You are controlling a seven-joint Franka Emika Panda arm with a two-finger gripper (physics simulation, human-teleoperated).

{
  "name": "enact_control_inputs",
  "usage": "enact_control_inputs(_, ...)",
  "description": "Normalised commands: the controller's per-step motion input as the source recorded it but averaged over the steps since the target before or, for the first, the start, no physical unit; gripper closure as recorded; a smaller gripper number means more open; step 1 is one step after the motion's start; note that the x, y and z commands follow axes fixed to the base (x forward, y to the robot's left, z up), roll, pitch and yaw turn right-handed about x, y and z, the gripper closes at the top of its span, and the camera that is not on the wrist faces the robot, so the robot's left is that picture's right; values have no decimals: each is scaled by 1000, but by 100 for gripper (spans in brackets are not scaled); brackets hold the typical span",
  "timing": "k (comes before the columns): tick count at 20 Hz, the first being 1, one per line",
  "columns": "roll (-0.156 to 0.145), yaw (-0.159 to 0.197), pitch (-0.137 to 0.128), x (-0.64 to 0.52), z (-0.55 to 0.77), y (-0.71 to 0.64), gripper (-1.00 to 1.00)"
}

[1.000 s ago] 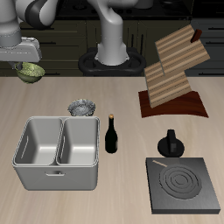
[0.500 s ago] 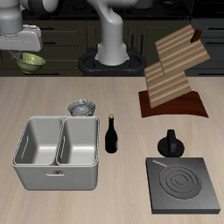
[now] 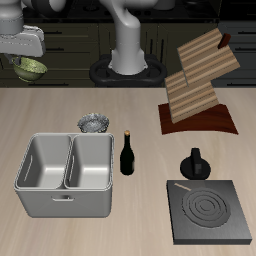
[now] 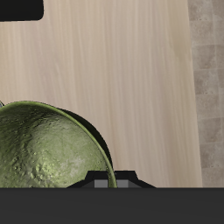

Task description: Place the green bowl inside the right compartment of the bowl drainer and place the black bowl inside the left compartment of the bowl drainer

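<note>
Exterior view has the gripper (image 3: 30, 62) pinching the green bowl (image 3: 31, 68) up in the air, well apart from the bowl drainer (image 3: 66, 176).

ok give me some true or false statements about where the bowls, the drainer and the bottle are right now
1. The green bowl hangs in the pincer, off the table. True.
2. The black bowl lies in a drainer well. False: it sits on the table just behind the drainer.
3. Both drainer wells are empty. True.
4. The bottle lies on its side. False: it stands upright beside the drainer.
5. The green bowl is right over the drainer. False: it is farther back, past the drainer's outer end.
</note>
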Motion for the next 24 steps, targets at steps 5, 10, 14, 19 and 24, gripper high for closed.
enact_control_inputs(5,-5,0,3,392,231,85,100)
enact_control_inputs(10,0,11,-6,320,184,64,100)
enact_control_inputs(14,3,-16,-14,441,328,158,100)
enact_control_inputs(19,-9,7,-5,492,234,172,100)
enact_control_inputs(24,-1,10,-5,423,185,161,100)
